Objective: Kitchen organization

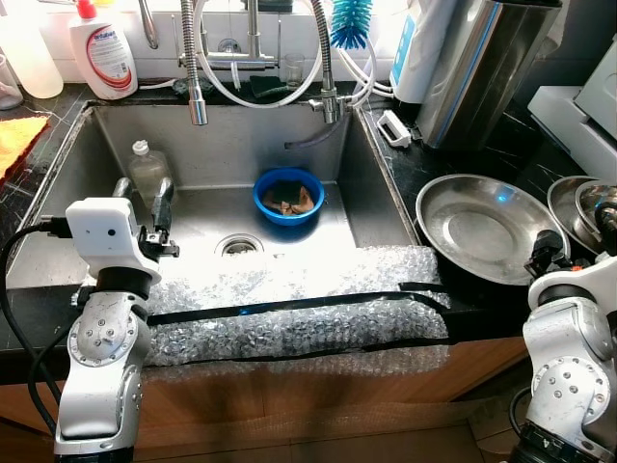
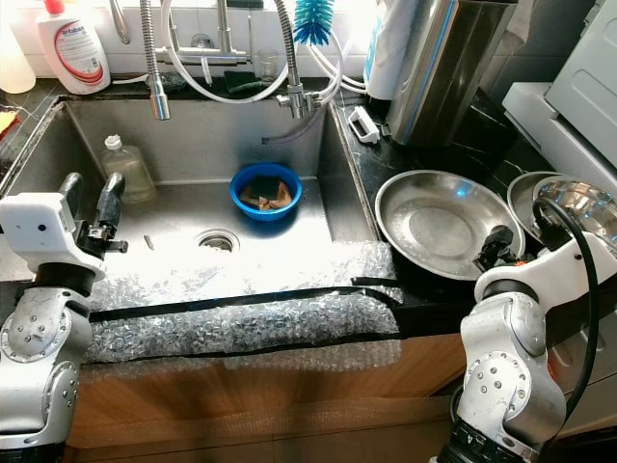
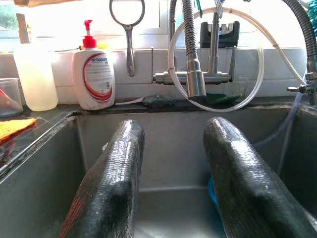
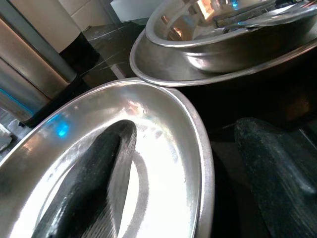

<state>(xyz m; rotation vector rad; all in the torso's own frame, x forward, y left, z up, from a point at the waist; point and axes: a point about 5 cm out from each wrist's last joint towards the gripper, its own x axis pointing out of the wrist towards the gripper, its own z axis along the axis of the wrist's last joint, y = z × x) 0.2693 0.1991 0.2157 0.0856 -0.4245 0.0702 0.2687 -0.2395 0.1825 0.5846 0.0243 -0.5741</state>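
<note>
My left gripper (image 1: pixel 143 196) hangs open above the steel sink (image 1: pixel 376 183), near its left wall, with nothing between its fingers (image 3: pixel 119 168). A clear plastic bottle (image 1: pixel 147 169) stands just beyond it. Further right on the sink floor sits a blue bowl (image 1: pixel 288 196) holding brown scraps. My right gripper (image 2: pixel 495 243) is open at the near right rim of a wide steel plate (image 1: pixel 482 227) on the black counter. In the right wrist view one finger (image 4: pixel 89 183) lies over the plate (image 4: pixel 148 129) and the other is outside its rim.
Bubble wrap (image 1: pixel 289 313) with black tape covers the sink's front edge. A spray faucet (image 1: pixel 196 87) and hoses hang over the sink. A soap bottle (image 1: pixel 102 48) stands at the back left. Stacked steel bowls (image 1: pixel 583 207) are at the right, and a tall steel container (image 1: pixel 482 68) at the back right.
</note>
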